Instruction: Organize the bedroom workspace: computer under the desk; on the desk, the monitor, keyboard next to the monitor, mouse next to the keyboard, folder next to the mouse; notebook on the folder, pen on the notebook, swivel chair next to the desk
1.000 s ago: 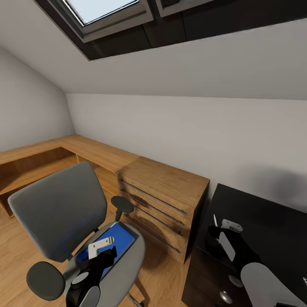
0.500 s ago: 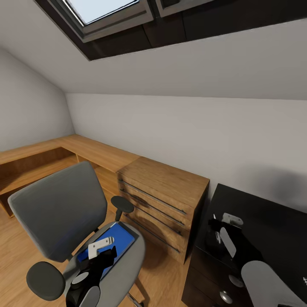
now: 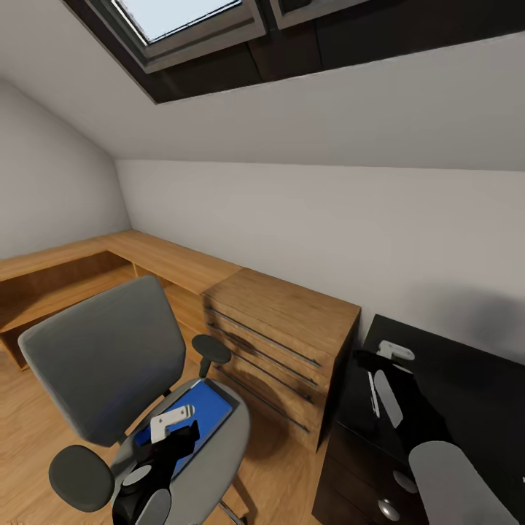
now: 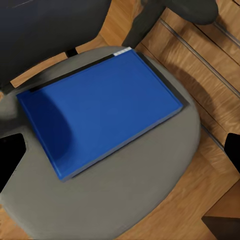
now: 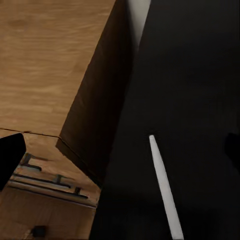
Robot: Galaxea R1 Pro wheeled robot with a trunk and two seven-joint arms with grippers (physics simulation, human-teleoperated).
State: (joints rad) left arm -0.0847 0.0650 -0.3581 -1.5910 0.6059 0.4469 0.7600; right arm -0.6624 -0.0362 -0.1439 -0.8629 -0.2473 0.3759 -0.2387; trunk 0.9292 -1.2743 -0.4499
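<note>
Left claw (image 3: pixel 173 426) low, fingers spread; right claw (image 3: pixel 386 357) extended forward, open.

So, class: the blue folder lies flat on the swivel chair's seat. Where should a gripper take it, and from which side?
Grip the folder by its long edge facing the seat's front, coming in from above the seat. It lies flat, so only a thin edge offers purchase, and the backrest blocks the far side.

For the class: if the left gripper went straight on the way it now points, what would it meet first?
Most likely the blue folder lying flat on the swivel chair seat: it lies centred between the left gripper's open jaws, with nothing visible between, though depth is hard to judge.
</note>
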